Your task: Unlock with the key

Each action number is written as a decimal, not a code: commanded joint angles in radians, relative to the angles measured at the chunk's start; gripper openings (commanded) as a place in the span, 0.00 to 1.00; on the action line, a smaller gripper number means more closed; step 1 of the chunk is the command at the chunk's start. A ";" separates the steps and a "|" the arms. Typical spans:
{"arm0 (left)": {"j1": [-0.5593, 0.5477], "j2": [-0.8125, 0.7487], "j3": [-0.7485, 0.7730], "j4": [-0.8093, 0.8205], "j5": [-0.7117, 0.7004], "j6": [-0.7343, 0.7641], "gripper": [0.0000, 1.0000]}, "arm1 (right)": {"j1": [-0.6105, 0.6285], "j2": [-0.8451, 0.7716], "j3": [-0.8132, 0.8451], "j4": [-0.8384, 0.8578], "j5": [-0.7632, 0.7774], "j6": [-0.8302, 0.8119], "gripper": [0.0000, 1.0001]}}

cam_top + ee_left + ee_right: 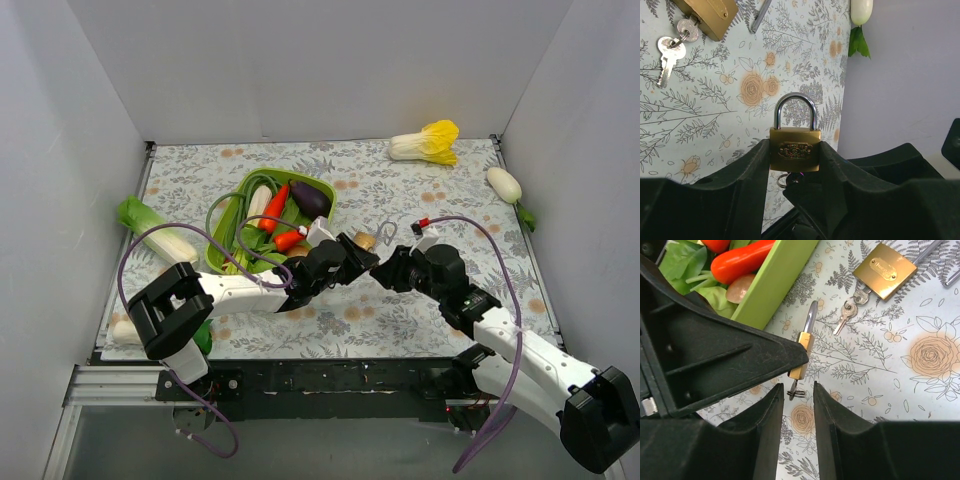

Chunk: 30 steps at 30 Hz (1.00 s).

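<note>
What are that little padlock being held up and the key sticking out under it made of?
The padlock body looks like brass: yellow-gold, a satin sheen, with an embossed emblem. Its shackle looks like polished or plated steel, mirror-bright and silver. The key seems to be thin silvery metal, perhaps nickel-plated; it is too small to be sure.

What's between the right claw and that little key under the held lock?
Nothing. In the right wrist view the key hanging under the padlock sits right at the mouth of the open right gripper; only flowered tablecloth shows around it.
</note>
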 commanded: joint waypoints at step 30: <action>-0.002 -0.051 -0.191 0.497 0.154 0.086 0.00 | -0.005 -0.040 -0.039 0.161 0.039 0.072 0.01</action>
